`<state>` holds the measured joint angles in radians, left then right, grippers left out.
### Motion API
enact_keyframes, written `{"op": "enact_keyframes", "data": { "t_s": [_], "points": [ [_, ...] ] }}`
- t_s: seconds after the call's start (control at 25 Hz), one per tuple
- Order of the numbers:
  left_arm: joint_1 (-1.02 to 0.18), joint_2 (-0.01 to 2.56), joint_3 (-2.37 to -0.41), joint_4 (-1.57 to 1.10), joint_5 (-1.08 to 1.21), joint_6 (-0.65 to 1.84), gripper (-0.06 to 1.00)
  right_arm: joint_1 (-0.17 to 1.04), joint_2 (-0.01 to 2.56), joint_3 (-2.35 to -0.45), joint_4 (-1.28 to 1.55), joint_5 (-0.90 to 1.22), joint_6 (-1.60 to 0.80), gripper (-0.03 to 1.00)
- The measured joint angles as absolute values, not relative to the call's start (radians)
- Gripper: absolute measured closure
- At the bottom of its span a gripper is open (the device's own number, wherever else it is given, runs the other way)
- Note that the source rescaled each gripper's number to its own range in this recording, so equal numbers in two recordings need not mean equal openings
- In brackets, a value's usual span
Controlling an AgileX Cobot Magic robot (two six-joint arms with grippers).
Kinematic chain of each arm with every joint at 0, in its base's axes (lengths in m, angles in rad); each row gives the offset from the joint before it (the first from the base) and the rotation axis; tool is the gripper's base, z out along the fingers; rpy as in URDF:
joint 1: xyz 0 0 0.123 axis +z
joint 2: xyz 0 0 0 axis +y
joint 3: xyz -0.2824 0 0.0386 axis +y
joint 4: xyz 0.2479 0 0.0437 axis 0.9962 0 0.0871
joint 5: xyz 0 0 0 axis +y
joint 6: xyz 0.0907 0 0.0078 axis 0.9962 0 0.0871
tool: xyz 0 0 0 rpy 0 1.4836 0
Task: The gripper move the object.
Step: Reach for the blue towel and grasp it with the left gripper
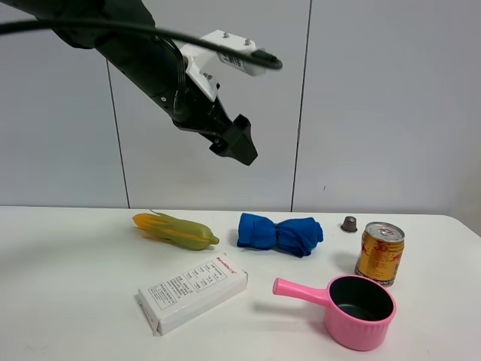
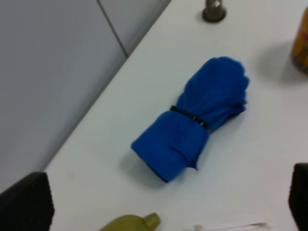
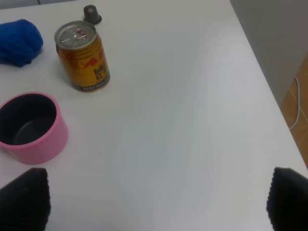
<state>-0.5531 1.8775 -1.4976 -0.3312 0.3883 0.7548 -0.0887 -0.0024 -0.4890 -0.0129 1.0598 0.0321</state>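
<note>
The blue cloth point(image 1: 279, 233), rolled and cinched in the middle with a black band, lies on the white table point(image 1: 68, 286) between the corn cob and the can. It fills the middle of the left wrist view point(image 2: 192, 118). My left gripper point(image 1: 237, 143) hangs high above the table, above and to the left of the cloth. Its fingers stand wide apart and empty in the left wrist view point(image 2: 163, 204). My right gripper point(image 3: 156, 202) is open and empty over the right part of the table; one end of the cloth point(image 3: 19, 42) shows there. The right gripper is out of the high view.
A yellow-green corn cob point(image 1: 176, 229) lies left of the cloth. A white box point(image 1: 193, 292) lies in front of it. A gold can point(image 1: 379, 253), a pink pot point(image 1: 359, 308) with a handle and a small dark capsule point(image 1: 349, 223) stand to the right.
</note>
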Motion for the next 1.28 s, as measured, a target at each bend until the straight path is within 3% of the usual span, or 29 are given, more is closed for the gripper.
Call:
{"op": "enact_keyframes", "data": {
  "t_s": [0.56,1.04,1.28],
  "points": [
    [-0.622,2.057,-1.572,-0.073,0.317,0.676,-0.06,-0.089,-0.002,-0.489,-0.013,1.06,0.032,-0.03],
    [-0.66,2.328,-1.995,-0.023,0.503,0.673,-0.06,-0.089,-0.002,-0.489,-0.013,1.06,0.032,-0.03],
    [-0.674,2.436,-2.107,-0.024,0.661,0.672,-0.06,-0.089,-0.002,-0.489,-0.013,1.06,0.032,-0.03]
  ]
}}
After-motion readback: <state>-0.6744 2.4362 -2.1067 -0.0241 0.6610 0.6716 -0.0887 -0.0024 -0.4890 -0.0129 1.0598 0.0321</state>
